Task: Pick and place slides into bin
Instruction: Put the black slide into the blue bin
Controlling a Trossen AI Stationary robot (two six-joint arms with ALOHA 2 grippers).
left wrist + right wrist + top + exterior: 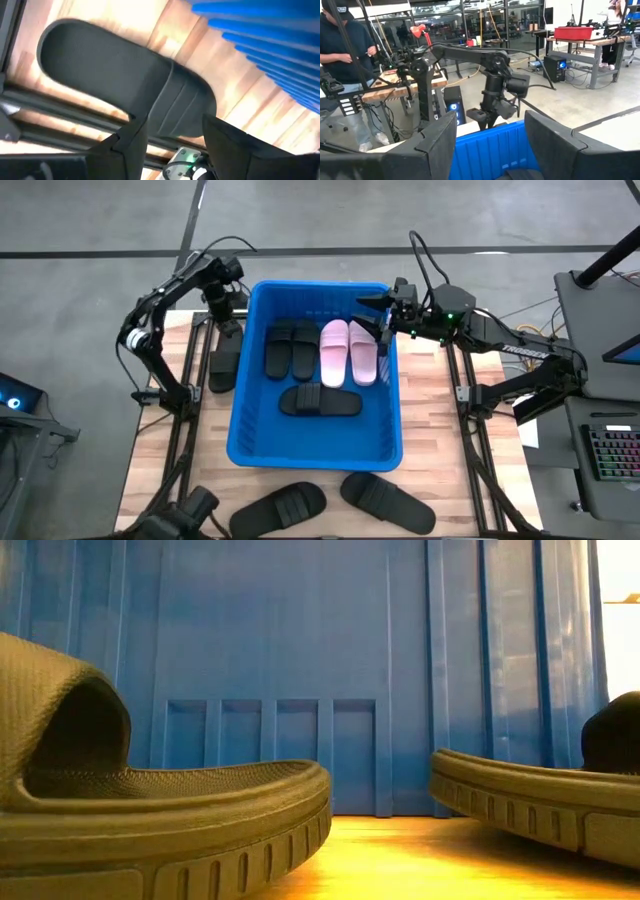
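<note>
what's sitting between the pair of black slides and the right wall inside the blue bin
In the high view, the two pink slides lie side by side between the black pair and the bin's right wall.

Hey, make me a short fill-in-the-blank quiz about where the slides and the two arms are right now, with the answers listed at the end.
1. Inside the blue bin lie three black slides and ____ pink slides.
2. Outside the bin's left wall, under the left gripper, lies one ____ slide.
3. At the table's near edge, outside the bin, lie ____ black slides.
4. The right gripper hovers over the bin's far right corner with its jaws ____.

Answers: two; black; two; open
</note>
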